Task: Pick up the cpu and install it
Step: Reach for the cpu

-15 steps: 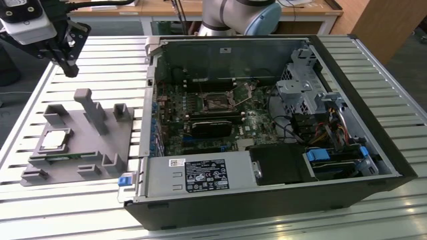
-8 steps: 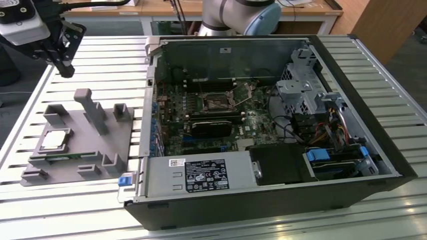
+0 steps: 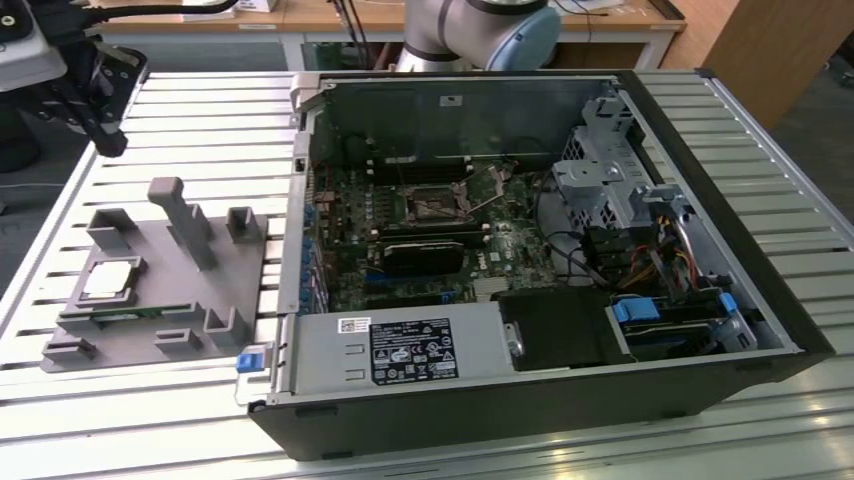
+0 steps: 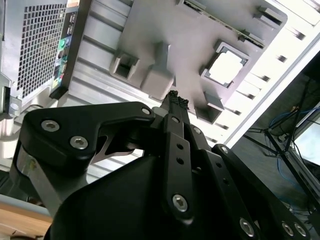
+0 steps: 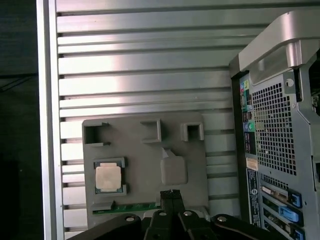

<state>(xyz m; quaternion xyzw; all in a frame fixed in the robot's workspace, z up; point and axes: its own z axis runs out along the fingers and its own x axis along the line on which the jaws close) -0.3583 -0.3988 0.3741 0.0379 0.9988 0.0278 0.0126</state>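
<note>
Got the open case (image 3: 561, 412) just beside the tray (image 3: 158, 292), on the exterior view's right. Got the gripper (image 5: 171, 192) above the tray, fingers pinched together, empty. Spotting the cpu (image 5: 107, 177) seated in a tray pocket, untouched.

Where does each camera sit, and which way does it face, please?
Exterior view: off the arm, looking down on the open computer case, with fixture tray, cpu and hand at the exterior view's left.
First wrist view: at the wrist, looking down past the hand onto the tray.
Second wrist view: at the wrist, looking obliquely along the hand toward the tray.
Shared: all three show the cpu seated in the tray.
</note>
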